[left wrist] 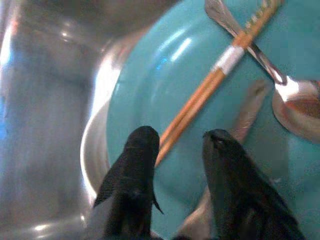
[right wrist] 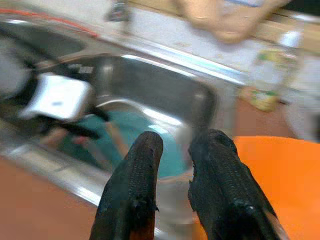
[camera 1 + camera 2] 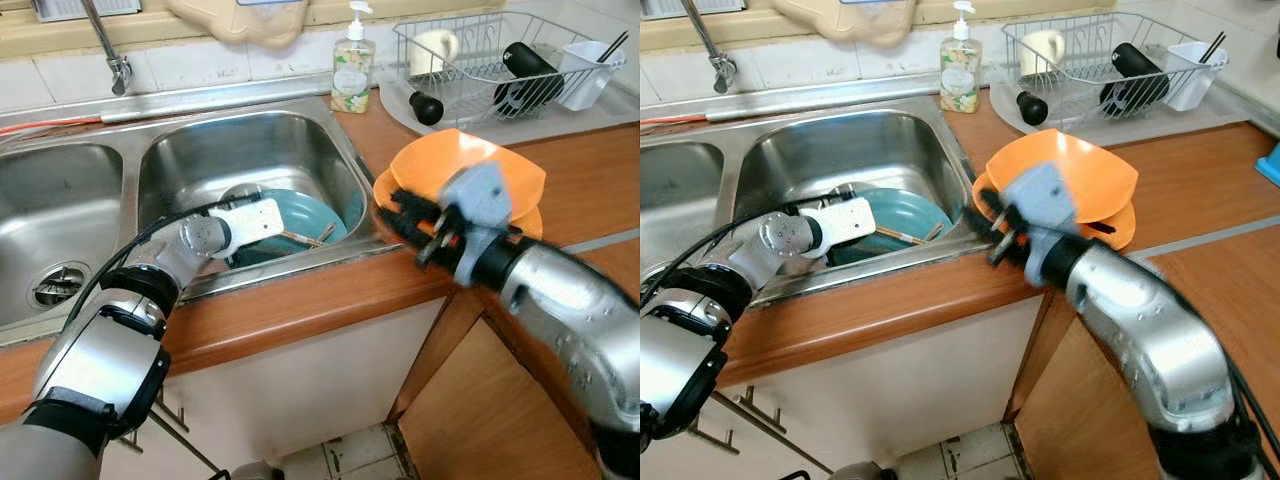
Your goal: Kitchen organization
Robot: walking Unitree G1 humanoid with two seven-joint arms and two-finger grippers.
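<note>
A teal plate [image 3: 322, 214] lies in the right basin of the steel sink [image 3: 300, 140]. On the plate [image 1: 165, 75] rest a pair of wooden chopsticks [image 1: 210, 82] and a metal spoon [image 1: 295, 97]. My left gripper [image 1: 177, 135] hovers low over the plate, open, with the near end of the chopsticks between its fingertips but not clamped. My right gripper [image 2: 177, 140] is at the counter's sink edge, just left of the stacked orange bowls [image 3: 500, 170]. Its fingers are slightly apart and hold nothing.
A wire dish rack [image 3: 480, 60] at the back right holds a mug, a black bottle and a white cutlery cup. A soap dispenser [image 3: 352, 70] stands behind the sink and the tap [image 3: 110, 55] sits at the back left. The wooden counter [image 3: 300, 300] runs along the front.
</note>
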